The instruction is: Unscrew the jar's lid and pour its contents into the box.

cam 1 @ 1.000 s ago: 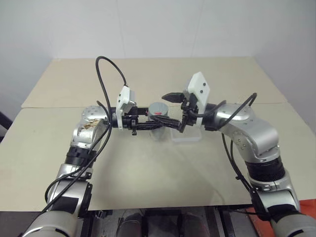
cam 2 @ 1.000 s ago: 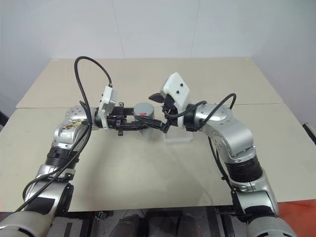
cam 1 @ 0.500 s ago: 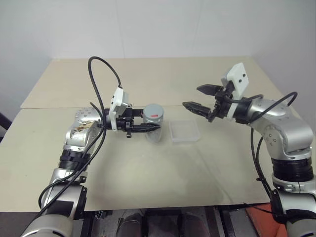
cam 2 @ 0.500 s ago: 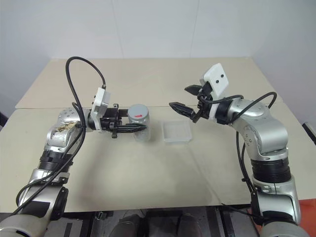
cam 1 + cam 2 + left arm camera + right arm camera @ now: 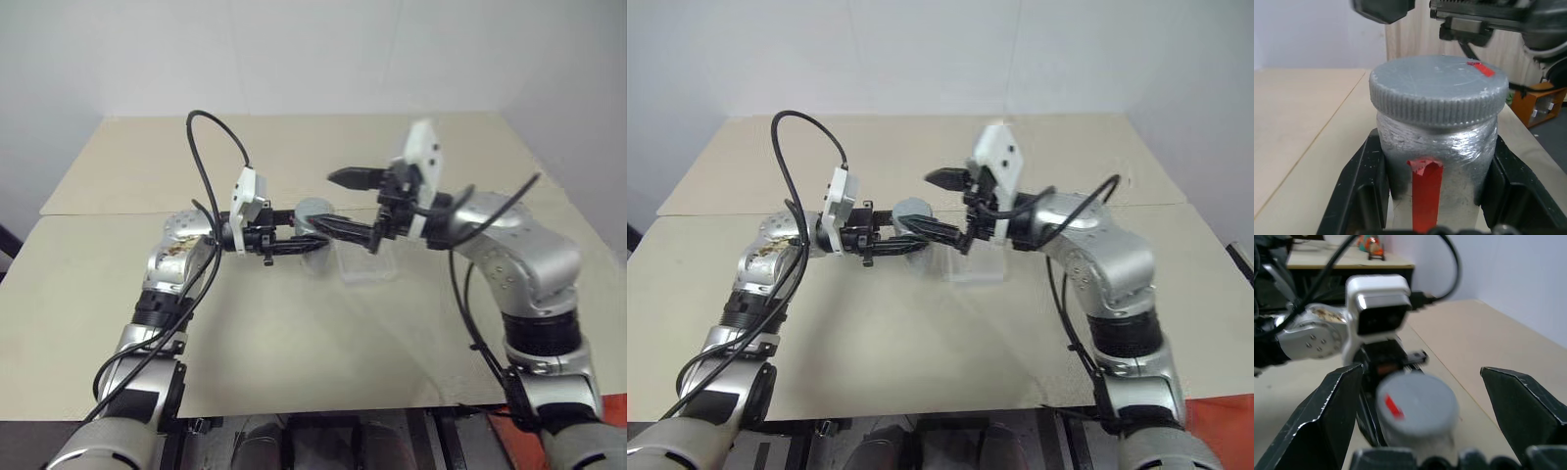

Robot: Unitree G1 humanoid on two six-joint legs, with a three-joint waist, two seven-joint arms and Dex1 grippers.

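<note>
Left wrist view: left gripper (image 5: 1435, 196) is clamped on the jar (image 5: 1436, 156), one black finger on each side of the silvery body, just below the lid (image 5: 1439, 90). Lid is on the jar; grey, ribbed rim, small red mark near its edge. Red stripe runs down the jar's near face.

Left eye view: jar (image 5: 312, 223) is held upright near table centre, left gripper (image 5: 306, 244) reaching in from 9 o'clock. Right gripper (image 5: 333, 201) comes in from 3 o'clock, fingers spread wide, one above and behind the lid, one in front of the jar. Contact with the lid: cannot tell.

Box (image 5: 370, 266), clear plastic, sits on the table (image 5: 294, 343) just beside the jar at its 3 o'clock, under the right gripper's wrist.
</note>
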